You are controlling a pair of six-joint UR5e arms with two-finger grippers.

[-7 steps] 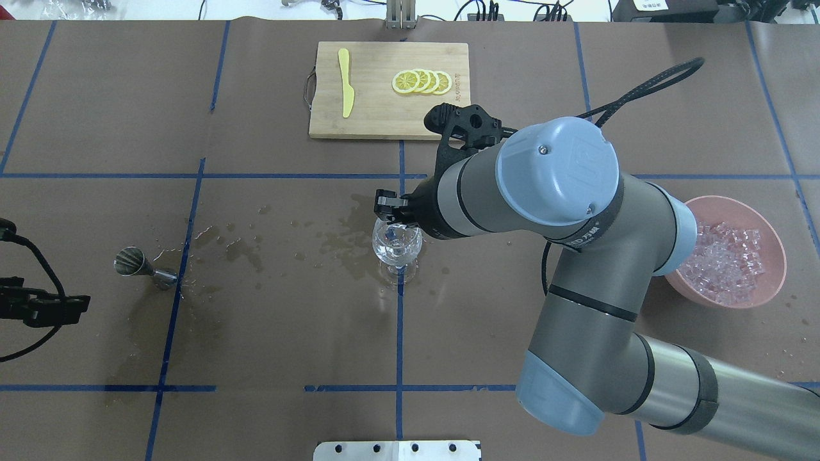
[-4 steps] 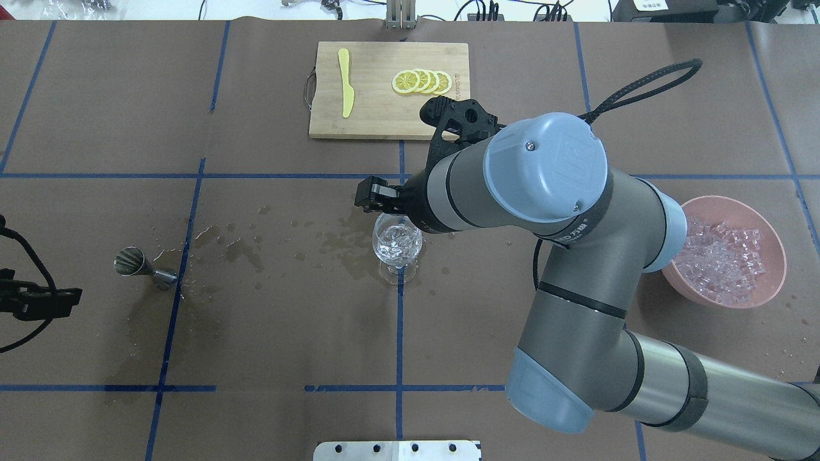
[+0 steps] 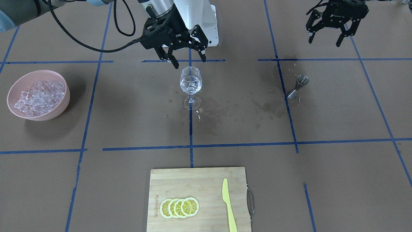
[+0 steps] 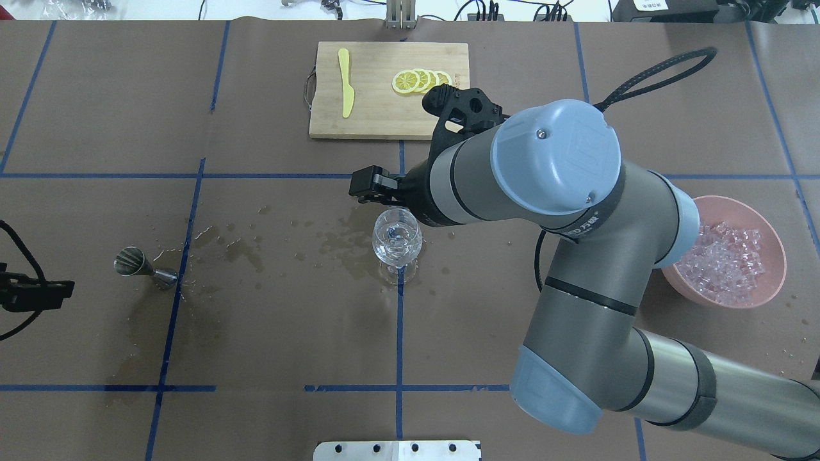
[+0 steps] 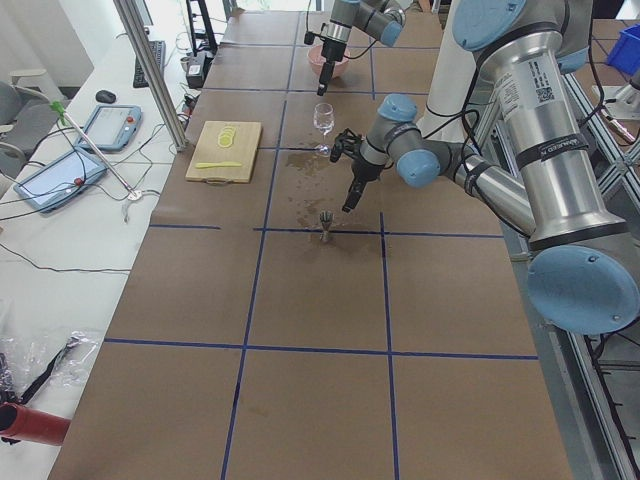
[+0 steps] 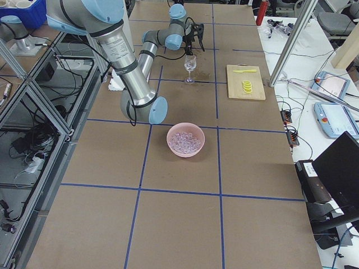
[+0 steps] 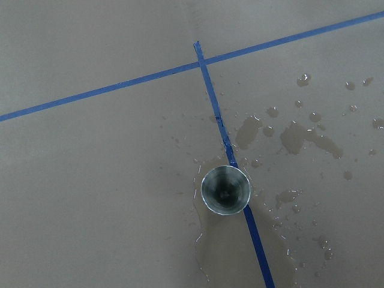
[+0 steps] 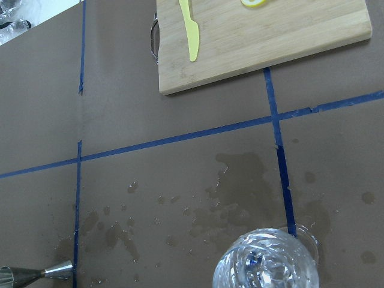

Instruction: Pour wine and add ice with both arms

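Observation:
A clear wine glass [image 3: 191, 83] stands upright at the table's middle, with glassy ice pieces showing inside it [image 8: 266, 267]. The wine cannot be told apart from them. My right gripper [image 3: 189, 61] hangs open and empty just above and behind the glass rim, not touching it. In the overhead view the right gripper [image 4: 378, 189] sits just beyond the wine glass [image 4: 397, 240]. More ice [image 3: 38, 95] fills a pink bowl [image 3: 62, 103]. My left gripper [image 3: 324, 41] is open and empty, raised well back from a steel jigger [image 3: 298, 86] that stands upright.
A bamboo cutting board [image 4: 378, 121] with lemon slices [image 4: 423, 81] and a yellow knife [image 4: 346, 83] lies on the far side. Wet stains [image 4: 243, 246] mark the brown paper between the jigger [image 4: 144, 267] and the glass. The right arm's elbow [image 4: 557, 166] looms over the table's right half.
The right gripper has opened and risen a little over the glass mouth. The left gripper has drawn back toward the overhead view's left edge.

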